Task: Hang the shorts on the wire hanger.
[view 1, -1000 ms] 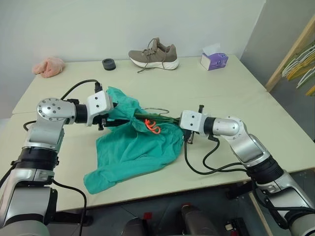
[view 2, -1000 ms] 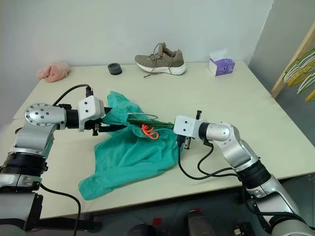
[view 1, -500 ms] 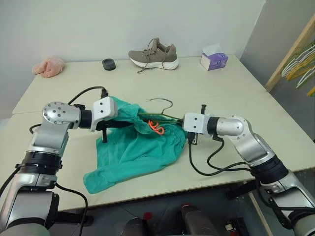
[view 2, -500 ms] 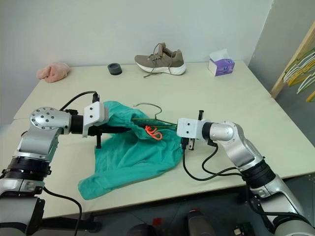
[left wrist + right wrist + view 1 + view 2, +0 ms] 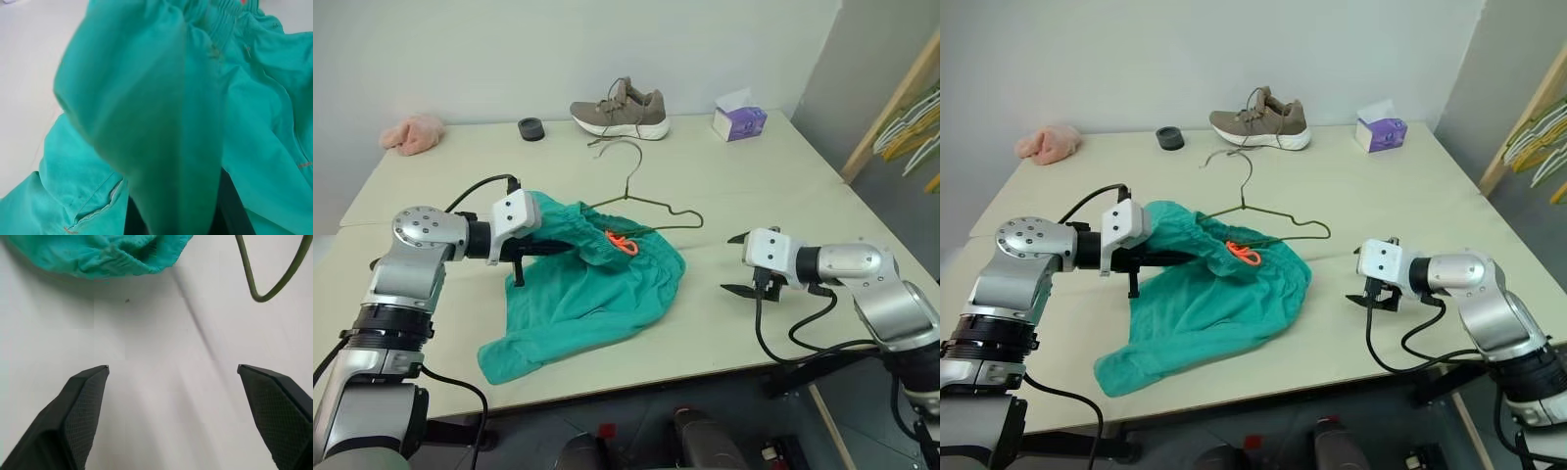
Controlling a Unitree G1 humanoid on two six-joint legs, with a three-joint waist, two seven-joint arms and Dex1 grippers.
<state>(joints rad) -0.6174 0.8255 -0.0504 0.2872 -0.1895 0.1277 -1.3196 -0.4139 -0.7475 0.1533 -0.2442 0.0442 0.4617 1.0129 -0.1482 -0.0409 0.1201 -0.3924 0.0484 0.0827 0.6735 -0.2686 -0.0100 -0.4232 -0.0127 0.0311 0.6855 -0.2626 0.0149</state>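
A pale table point(image 5: 754, 162) fills most of the head view, with teal shorts point(image 5: 587, 294) spread left of centre. The left gripper point(image 5: 530, 257) is clamped on their waistband. The wire hanger point(image 5: 646, 201) lies at centre, one end under the waistband. At lower right, the right gripper point(image 5: 736, 262) hovers with fingers apart, holding nothing. No readable writing shows on the shoe point(image 5: 619, 107) or tissue box point(image 5: 739, 120) at the top
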